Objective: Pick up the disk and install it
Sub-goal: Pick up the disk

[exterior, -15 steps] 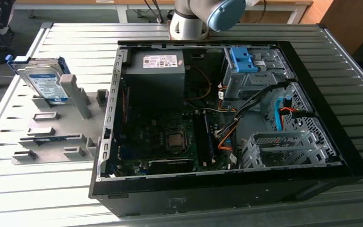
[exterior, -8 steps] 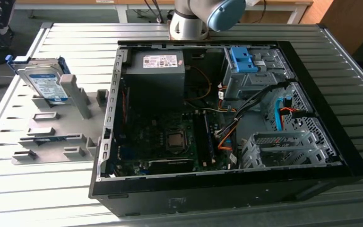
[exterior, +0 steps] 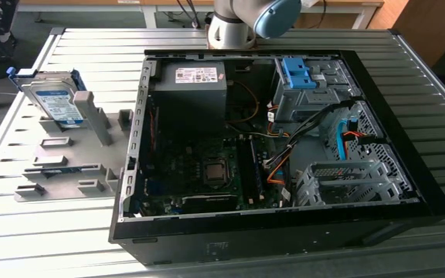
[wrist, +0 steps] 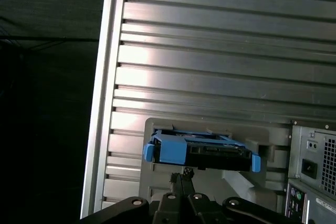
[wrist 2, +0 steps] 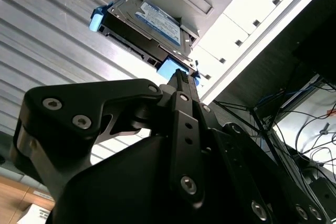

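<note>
Across the ribbed metal table (exterior: 53,243), an open black computer case (exterior: 284,237) is lying on its side, taking up the middle of the surface and reaching toward the edge at the exterior view's right. At the table's far edge, behind the case, the robot arm (exterior: 234,23) is rising out of the picture. Inside the case, a dark power-supply box (exterior: 192,98) with a white sticker is sitting against the far wall, and a green circuit board (exterior: 207,168) is lying below it. A metal drive cage (exterior: 315,95) is standing in the case's far corner at the exterior view's right, carrying a blue plastic bracket (exterior: 298,72) on top. Just beside the case, a grey holder (exterior: 68,174) is resting along the table edge at the exterior view's left. The disk (exterior: 56,101) is standing upright on edge in the far end of that holder, near the table's far corner on that side, its blue-and-white label facing outward and its blue rails clipped along its sides. In both wrist views the disk (wrist 2: 157,22) (wrist: 210,153) is sitting in the holder, untouched. The gripper (wrist 2: 181,77) (wrist: 184,174) is hanging apart from the disk and pointing toward it, its black fingers pressing together and holding nothing.
</note>
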### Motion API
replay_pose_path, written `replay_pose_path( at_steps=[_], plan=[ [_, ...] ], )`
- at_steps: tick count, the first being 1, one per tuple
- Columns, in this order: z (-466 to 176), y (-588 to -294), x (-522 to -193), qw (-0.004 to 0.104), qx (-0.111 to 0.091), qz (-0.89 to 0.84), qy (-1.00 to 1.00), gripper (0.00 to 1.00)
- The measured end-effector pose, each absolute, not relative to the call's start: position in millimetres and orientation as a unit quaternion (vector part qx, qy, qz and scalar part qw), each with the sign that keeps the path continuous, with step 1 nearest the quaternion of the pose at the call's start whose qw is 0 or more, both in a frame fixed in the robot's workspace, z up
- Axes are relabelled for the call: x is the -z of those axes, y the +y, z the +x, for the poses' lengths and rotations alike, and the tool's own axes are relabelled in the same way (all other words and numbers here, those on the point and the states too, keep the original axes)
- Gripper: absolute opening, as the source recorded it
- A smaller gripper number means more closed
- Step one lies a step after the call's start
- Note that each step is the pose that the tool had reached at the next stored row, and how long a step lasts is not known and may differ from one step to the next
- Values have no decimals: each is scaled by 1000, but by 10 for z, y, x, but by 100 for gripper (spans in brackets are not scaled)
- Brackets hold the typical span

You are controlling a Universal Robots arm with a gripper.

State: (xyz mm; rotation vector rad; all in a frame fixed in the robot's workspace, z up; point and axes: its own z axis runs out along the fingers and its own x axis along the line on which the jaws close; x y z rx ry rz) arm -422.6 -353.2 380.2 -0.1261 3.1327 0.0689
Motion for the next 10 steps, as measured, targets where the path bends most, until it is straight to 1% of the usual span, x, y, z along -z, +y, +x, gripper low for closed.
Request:
replay_pose_path(
  at_steps=[10],
  plan=[
    [-4226, -3532, -3802, 3, -22, -47, 999, 11]
  ],
)
